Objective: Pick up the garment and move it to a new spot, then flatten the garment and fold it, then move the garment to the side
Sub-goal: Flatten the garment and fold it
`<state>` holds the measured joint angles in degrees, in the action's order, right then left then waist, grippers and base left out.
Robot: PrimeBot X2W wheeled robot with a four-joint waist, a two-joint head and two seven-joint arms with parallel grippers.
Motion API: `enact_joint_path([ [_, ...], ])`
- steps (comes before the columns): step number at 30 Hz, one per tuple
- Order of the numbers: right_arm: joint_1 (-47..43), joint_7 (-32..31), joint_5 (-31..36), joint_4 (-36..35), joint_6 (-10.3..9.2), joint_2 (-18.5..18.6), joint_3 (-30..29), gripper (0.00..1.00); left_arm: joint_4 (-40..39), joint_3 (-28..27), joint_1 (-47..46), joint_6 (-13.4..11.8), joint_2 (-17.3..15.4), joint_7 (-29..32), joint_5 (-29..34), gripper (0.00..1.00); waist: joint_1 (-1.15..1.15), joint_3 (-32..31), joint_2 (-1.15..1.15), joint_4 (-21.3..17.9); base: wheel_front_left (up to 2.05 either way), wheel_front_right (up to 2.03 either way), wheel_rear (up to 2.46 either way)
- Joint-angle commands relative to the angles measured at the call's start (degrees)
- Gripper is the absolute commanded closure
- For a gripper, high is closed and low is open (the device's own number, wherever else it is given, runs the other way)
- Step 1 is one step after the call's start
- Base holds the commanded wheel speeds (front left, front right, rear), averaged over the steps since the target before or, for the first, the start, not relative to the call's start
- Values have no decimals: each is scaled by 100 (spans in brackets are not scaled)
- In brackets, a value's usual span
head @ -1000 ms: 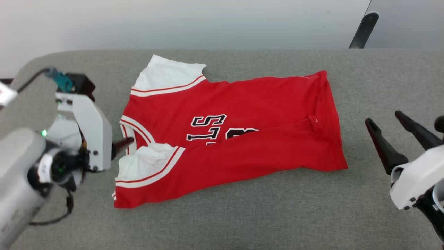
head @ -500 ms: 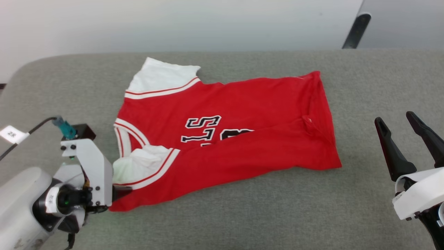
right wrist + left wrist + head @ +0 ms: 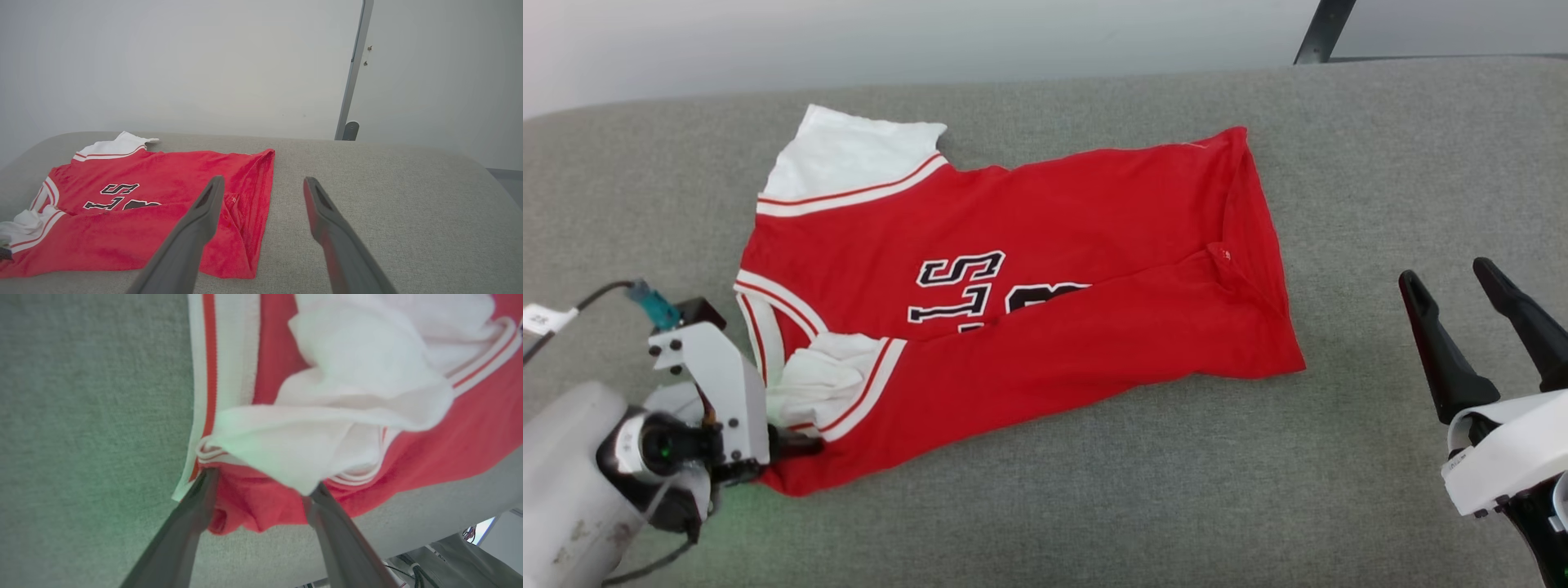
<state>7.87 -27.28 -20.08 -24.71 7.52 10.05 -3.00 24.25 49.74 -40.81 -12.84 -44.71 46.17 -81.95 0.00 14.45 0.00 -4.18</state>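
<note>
The garment (image 3: 1045, 302) is a red jersey with white sleeves and black-and-white letters. It lies on the grey padded surface (image 3: 1094, 506), its near long edge folded over the middle. My left gripper (image 3: 796, 445) is at the garment's near left corner. In the left wrist view, my left gripper (image 3: 261, 484) stands open, its fingers (image 3: 196, 498) straddling the red corner and the bunched white sleeve (image 3: 347, 375). My right gripper (image 3: 1445, 276) is open and empty, to the right of the garment and apart from it. The right wrist view shows my right gripper (image 3: 264, 181) above the bare surface beside the garment's (image 3: 163, 204) hem end.
A dark metal post (image 3: 1319, 33) stands behind the surface at the back right, also visible as the post (image 3: 353, 81) against the pale wall. The surface's near edge (image 3: 408, 555) runs just past the garment's corner, with cables below it.
My left gripper has come from the collar down to the garment's near left corner and now straddles it. The camera has shifted. The right gripper has hardly moved.
</note>
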Motion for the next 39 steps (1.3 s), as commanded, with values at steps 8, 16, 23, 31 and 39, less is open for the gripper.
enact_joint_path([
  [8, 37, -943, -253, 22, -7, -63, 17, 0, 538, 134, -78, 281, 381, -105, 112, 100, 0, 88, 0, 64, 0, 0, 0],
  [16, 593, -2638, -146, 288, -7, 153, 123, 0, 672, 125, -522, 415, 671, -315, 320, 100, 0, 292, 0, 277, 0, 0, 0],
  [23, 1393, -3527, 80, 1171, -6, 207, 140, 0, 768, 184, -903, 580, 1022, -369, 476, 100, 0, 628, 0, 548, 0, 0, 0],
  [31, 2008, -3927, 306, 2238, -6, 94, 107, 0, 903, 228, -1220, 745, 1322, -438, 611, 99, 0, 979, 0, 797, 0, 0, 0],
  [39, 2206, -4076, 446, 3066, -6, 27, 277, 100, 1172, 206, -1359, 869, 1454, -486, 587, 99, 0, 1121, 0, 890, 0, 0, 0],
])
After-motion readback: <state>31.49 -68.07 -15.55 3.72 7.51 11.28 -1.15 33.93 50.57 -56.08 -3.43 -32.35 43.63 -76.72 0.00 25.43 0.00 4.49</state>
